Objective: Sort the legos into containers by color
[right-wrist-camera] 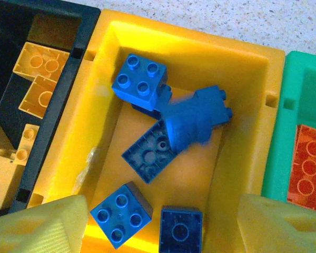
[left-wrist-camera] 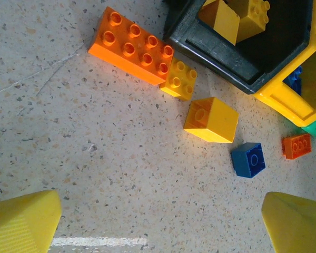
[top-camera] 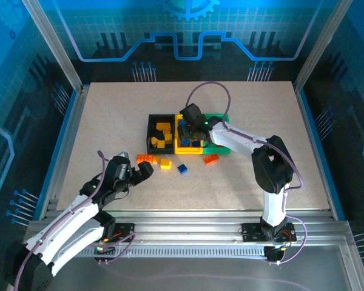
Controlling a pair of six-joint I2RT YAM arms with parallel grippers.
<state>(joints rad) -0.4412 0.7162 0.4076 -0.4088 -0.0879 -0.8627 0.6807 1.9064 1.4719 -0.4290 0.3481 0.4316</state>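
Note:
Black bin (top-camera: 150,121), yellow bin (top-camera: 183,149) and green bin (top-camera: 225,119) stand side by side mid-table. My right gripper (top-camera: 188,130) hangs open over the yellow bin (right-wrist-camera: 242,105), which holds several blue legos (right-wrist-camera: 121,213); one blue brick (right-wrist-camera: 197,121) is blurred. Yellow legos (right-wrist-camera: 39,79) lie in the black bin, and an orange one (right-wrist-camera: 308,168) in the green bin. My left gripper (left-wrist-camera: 163,221) is open and empty over bare table. Ahead of it lie a long orange brick (left-wrist-camera: 130,46), two yellow bricks (left-wrist-camera: 211,120), a blue brick (left-wrist-camera: 248,159) and a small orange brick (left-wrist-camera: 296,146).
The loose bricks (top-camera: 165,163) sit in a row just in front of the bins. A metal frame with blue panels (top-camera: 60,127) borders the table on the left, right and back. Bare tabletop (top-camera: 109,115) spreads left and right of the bins.

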